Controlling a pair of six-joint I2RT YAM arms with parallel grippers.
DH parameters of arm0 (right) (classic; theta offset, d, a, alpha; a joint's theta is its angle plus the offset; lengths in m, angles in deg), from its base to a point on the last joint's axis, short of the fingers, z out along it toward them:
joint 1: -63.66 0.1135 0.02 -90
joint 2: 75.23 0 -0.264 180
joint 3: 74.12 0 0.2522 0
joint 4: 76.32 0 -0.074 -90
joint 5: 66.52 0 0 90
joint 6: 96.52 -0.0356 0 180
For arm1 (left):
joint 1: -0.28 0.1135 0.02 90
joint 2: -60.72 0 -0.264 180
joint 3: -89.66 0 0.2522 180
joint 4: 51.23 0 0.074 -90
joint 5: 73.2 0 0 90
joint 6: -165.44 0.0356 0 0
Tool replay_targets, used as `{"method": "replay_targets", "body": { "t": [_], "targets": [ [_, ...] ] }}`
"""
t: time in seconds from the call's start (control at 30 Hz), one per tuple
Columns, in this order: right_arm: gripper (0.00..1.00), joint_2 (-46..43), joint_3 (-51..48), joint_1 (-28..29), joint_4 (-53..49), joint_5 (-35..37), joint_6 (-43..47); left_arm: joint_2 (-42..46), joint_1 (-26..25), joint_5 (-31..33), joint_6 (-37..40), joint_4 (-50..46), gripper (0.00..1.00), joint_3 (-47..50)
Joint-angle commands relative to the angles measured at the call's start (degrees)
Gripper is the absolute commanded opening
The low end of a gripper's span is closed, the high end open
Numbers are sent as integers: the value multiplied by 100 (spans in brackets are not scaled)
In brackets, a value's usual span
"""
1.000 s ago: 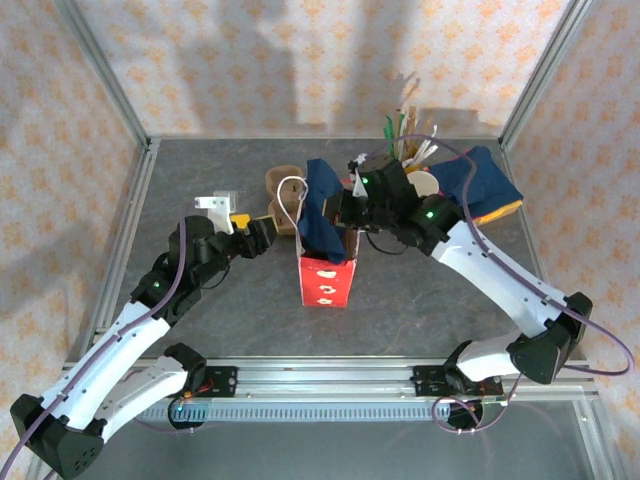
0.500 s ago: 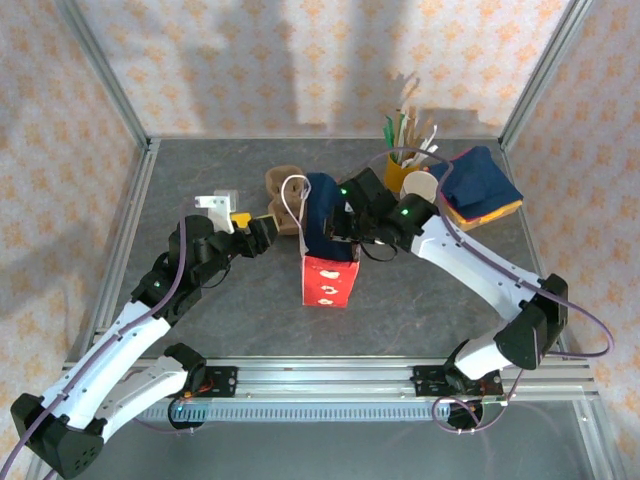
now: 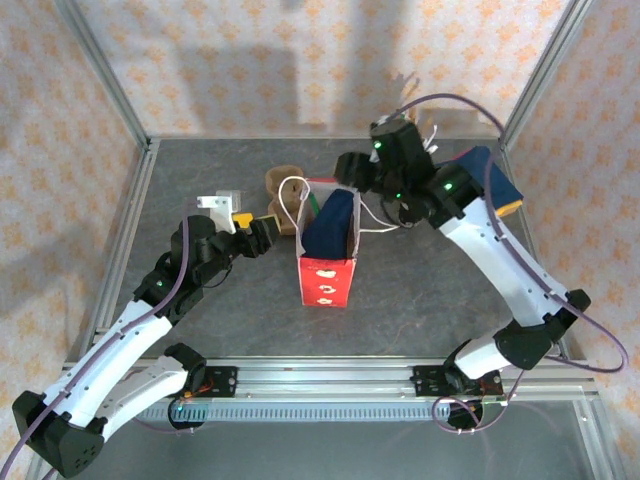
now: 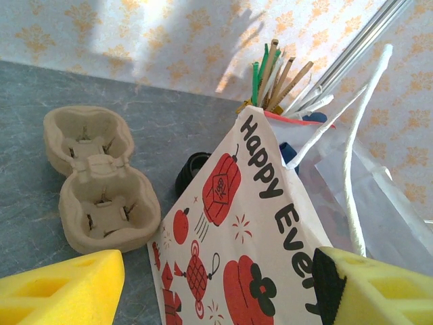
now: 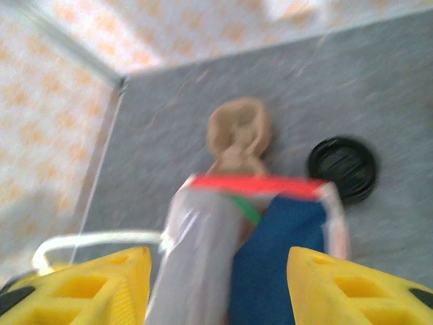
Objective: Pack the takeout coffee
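Grey bench point(image 3: 200, 180) inside a frame, orange-patterned wallpaper all round. Red-and-white paper bag point(image 3: 325, 270) stands mid-bench, mouth up, blue folded item point(image 3: 331, 222) inside.

Takeout coffee: its round black lid point(image 5: 343, 168) sits on the bench just beside the bag's far side, near the pulp carrier point(image 4: 98, 176). Can't tell if the cup is under it. Stir sticks point(image 4: 274, 64) stand behind the bag.

Right gripper point(image 5: 216, 257) hangs over the bag mouth toward the far edge, fingers apart, nothing between them. Left gripper point(image 4: 218, 264) is at the bag's left side, fingers spread wide with nothing between them, just short of the bag.

Step, judged: blue item is in, coffee is next. To do it well:
- lift the right arm clear of the white cord handles point(image 4: 352, 169) first
- bring the left fingers in to steady the bag
- take the cup by its body, upright
- lower it into the free space beside the blue item

Risk: bag tips if nudged.
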Motion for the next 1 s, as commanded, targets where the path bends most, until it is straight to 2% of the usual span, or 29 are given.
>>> {"method": "replay_targets", "body": {
  "t": [0.0,0.23,0.33,0.47,0.6,0.83,0.97],
  "targets": [
    [58,-107,9,-761,-125,680,440,6,59,74,10,170,75,19],
    [72,-352,-1027,-2819,1084,602,981,10,58,282,32,155,77,-18],
    [75,-288,-1509,-3552,1636,497,1014,18,59,404,28,157,78,2],
    [77,179,-1817,-4331,2106,-24,928,19,63,443,19,179,79,21],
    [77,1067,-1355,-4657,1825,-232,888,7,60,469,37,146,79,11],
    [78,2477,-348,-4696,1211,-175,988,38,60,514,45,70,79,26],
    [76,2970,-27,-4703,1067,-172,979,62,56,514,37,82,80,61]
  ]
}}
